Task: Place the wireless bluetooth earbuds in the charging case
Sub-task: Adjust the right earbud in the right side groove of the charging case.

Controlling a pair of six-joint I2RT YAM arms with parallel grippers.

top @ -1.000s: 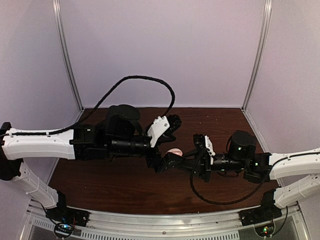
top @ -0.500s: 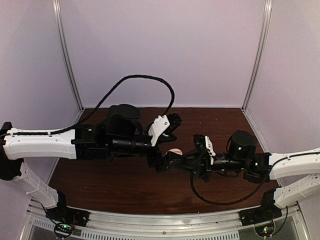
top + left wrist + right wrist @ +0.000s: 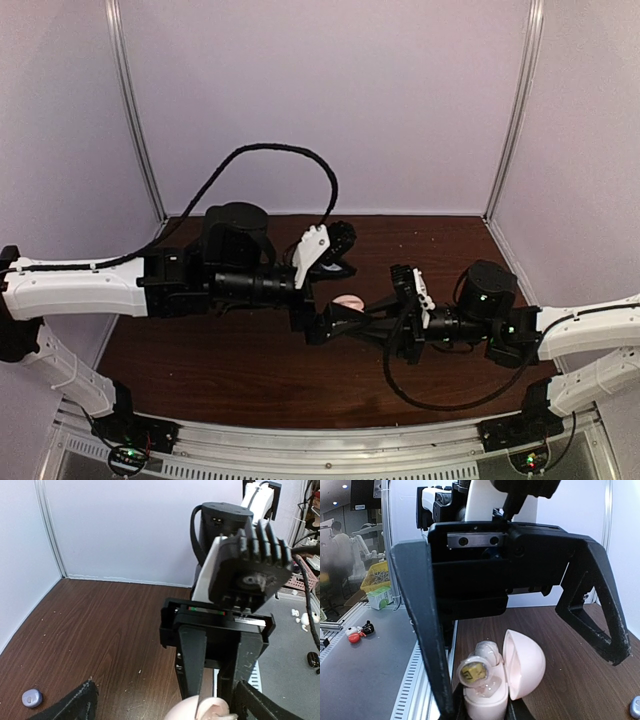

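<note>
Between your two arms, over the middle of the dark wood tabletop (image 3: 100, 630), the pale pink charging case (image 3: 492, 700) stands open. Its domed lid (image 3: 527, 665) is swung back on the hinge, to the right in the right wrist view. Your right end effector (image 3: 211, 697) has the case pinched by its lower half, with the jaws drawn in narrow on the base.

Inside, one cream earbud (image 3: 472, 672) sits in the nearer well with its round face up, showing a yellowish patch. A second cream earbud (image 3: 488, 652) lies just behind it in the farther well. Whether either one is pressed fully home you cannot tell from this angle.

Your left end effector (image 3: 322, 285) is spread wide and holds nothing. It has one finger on each side of the case, and neither touches it as far as the right wrist view shows.

Much is hidden from you. From above, only a small pink patch of the case shows between the black fingers, and its contents are out of sight. In the left wrist view the case is cut off by the bottom edge, and your own fingertips there are only dark corners. The right end effector's pads fall below the right wrist frame, so the exact contact on the case is unseen.

Near the middle, just behind your left end effector, a small lilac-blue rounded piece (image 3: 31, 698) lies on the tabletop. It is too small to tell whether it is an earbud.
</note>
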